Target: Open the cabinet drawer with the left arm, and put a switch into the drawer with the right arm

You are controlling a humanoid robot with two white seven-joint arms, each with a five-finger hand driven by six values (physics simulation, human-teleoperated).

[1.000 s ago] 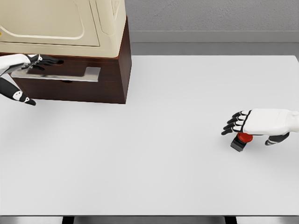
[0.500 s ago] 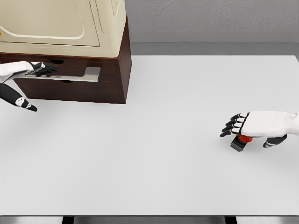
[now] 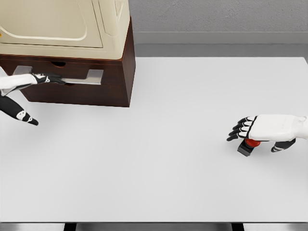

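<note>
The white bench (image 3: pixel 159 168) carries a dark cabinet (image 3: pixel 96 91) at its far left corner, drawer shut. The left hand (image 3: pixel 29 82) lies along the drawer's metal handle (image 3: pixel 89 77) — whether it grips, I cannot tell. The right hand (image 3: pixel 262 127) hovers flat, fingers extended, holding nothing, above the red switch (image 3: pixel 249 144) — likely poised to grasp it.

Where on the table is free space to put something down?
The white table is bare between the cabinet and the right hand. It is crowded at the drawer handle with the left hand, and around the switch.
</note>
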